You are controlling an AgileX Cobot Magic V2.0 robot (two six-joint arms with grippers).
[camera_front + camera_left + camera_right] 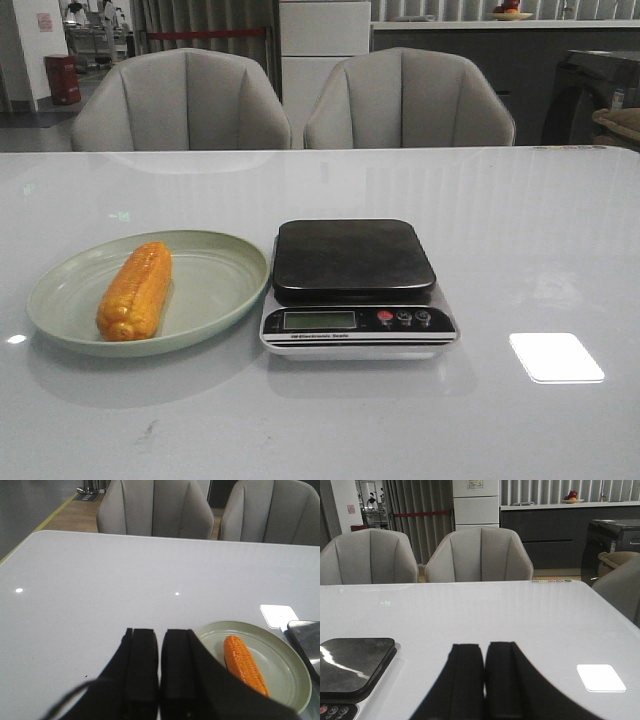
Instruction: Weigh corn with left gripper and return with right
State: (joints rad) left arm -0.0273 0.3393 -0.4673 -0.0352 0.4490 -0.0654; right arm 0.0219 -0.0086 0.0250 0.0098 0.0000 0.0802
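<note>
Resting in the plate [225, 290]: the corn [136, 290], lying lengthwise, left of centre.
Scale [356, 285] stands just right of the plate, platform bare. Left gripper [159, 672] and right gripper [484, 680] both have fingers pressed together, holding nothing, above the table [540, 240].

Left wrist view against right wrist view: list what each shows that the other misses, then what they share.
Only the left wrist view shows the corn lying in the green plate, and the left gripper with its fingers closed together, holding nothing. Only the right wrist view shows the scale's buttons, the right gripper, also closed and empty, and the dark counter behind. Both share the white table, the grey chairs and the scale, though the left view catches just its corner.
</note>
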